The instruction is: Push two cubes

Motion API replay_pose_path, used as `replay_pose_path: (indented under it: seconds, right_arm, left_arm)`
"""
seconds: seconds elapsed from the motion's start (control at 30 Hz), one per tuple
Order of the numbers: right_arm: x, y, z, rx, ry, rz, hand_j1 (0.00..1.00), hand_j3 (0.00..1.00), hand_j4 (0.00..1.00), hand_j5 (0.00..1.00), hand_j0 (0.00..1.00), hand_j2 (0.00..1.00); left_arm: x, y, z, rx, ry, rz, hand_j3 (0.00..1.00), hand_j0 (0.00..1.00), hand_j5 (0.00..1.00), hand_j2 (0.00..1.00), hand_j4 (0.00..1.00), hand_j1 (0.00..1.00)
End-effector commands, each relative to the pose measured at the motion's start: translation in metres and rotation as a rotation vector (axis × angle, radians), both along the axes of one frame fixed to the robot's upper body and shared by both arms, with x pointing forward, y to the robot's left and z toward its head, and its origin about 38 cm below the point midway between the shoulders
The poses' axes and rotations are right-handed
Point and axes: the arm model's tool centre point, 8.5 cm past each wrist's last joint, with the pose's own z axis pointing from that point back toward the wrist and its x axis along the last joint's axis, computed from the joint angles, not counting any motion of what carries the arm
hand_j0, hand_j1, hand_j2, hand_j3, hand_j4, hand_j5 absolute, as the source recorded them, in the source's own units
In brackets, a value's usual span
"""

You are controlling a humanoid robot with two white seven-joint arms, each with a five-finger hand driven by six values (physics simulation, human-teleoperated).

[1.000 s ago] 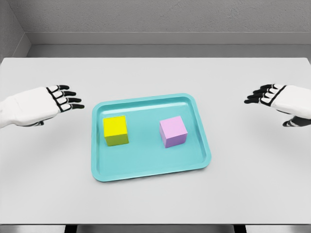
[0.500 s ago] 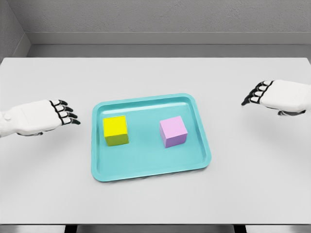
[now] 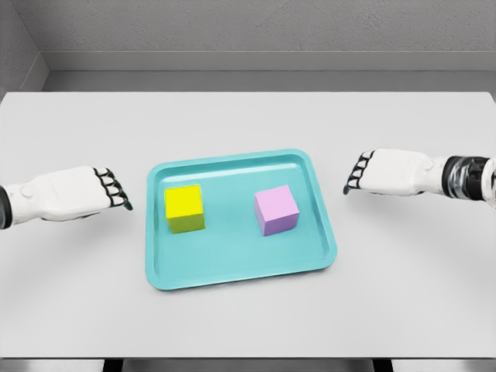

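Left hand [image 3: 74, 194] lies low over the table [image 3: 248, 325], just left of the teal tray [image 3: 232, 275], palm down, dark fingertips [image 3: 116, 194] bent toward the tray, holding nothing; forearm cut off at pic's left edge. Right hand [image 3: 387, 172] sits right of the tray, fingers curled downward, empty, apart from the rim; wrist cut off at right edge. Thumbs hard to make out. Yellow cube [image 3: 184, 208] in tray's left half, pink cube [image 3: 277, 209] right of centre; both untouched.
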Motion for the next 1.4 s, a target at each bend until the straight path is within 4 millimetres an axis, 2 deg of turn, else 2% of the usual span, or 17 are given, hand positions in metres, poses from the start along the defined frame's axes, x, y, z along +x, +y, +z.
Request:
replay_pose_path:
  seconds: [0.0,0.1,0.23,0.47,0.6,0.9,0.97,1.13,1.2,1.37]
  right_arm:
    - [-0.004,0.010,-0.002,-0.003,-0.001,0.030,0.76,0.76,0.76,0.76,0.76,0.76]
    - [-0.009,0.017,0.004,-0.001,-0.017,0.059,0.76,0.76,0.76,0.76,0.76,0.76]
    - [-0.016,0.023,0.010,-0.007,-0.034,0.089,0.76,0.76,0.76,0.76,0.76,0.76]
    - [-0.020,0.031,-0.005,-0.022,-0.002,0.113,0.76,0.76,0.76,0.76,0.76,0.76]
    - [-0.020,0.033,-0.004,-0.019,-0.005,0.118,0.76,0.76,0.76,0.76,0.76,0.76]
    - [-0.020,0.037,0.004,-0.016,-0.027,0.133,0.76,0.76,0.76,0.76,0.76,0.76]
    - [-0.021,0.046,0.000,-0.002,-0.017,0.150,0.76,0.76,0.76,0.76,0.76,0.76]
    - [-0.024,0.051,-0.001,-0.001,-0.016,0.165,0.76,0.76,0.76,0.76,0.76,0.76]
    - [-0.027,0.054,-0.008,-0.009,0.003,0.178,0.76,0.76,0.76,0.76,0.76,0.76]
    - [-0.027,0.067,-0.010,-0.003,0.000,0.206,0.77,0.77,0.77,0.77,0.77,0.77]
  left_arm:
    - [0.000,-0.003,-0.001,-0.009,0.002,-0.004,0.76,0.76,0.76,0.76,0.76,0.76]
    - [0.000,-0.006,-0.002,-0.017,0.002,-0.007,0.77,0.77,0.77,0.77,0.77,0.77]
    - [0.005,-0.022,-0.005,-0.027,0.007,-0.035,0.77,0.77,0.77,0.77,0.77,0.77]
    - [0.005,-0.028,-0.007,-0.035,0.009,-0.044,0.77,0.77,0.77,0.77,0.77,0.77]
    - [0.008,-0.037,-0.006,-0.032,0.005,-0.066,0.77,0.77,0.77,0.77,0.77,0.77]
    - [0.008,-0.042,-0.008,-0.040,0.010,-0.072,0.77,0.77,0.77,0.77,0.77,0.77]
    - [0.008,-0.042,-0.008,-0.043,0.010,-0.073,0.77,0.77,0.77,0.77,0.77,0.77]
    - [0.008,-0.043,-0.008,-0.043,0.008,-0.074,0.77,0.77,0.77,0.77,0.77,0.77]
    - [0.008,-0.047,-0.008,-0.054,0.008,-0.079,0.77,0.77,0.77,0.77,0.77,0.77]
    - [0.010,-0.053,-0.008,-0.063,0.008,-0.085,0.77,0.77,0.77,0.77,0.77,0.77]
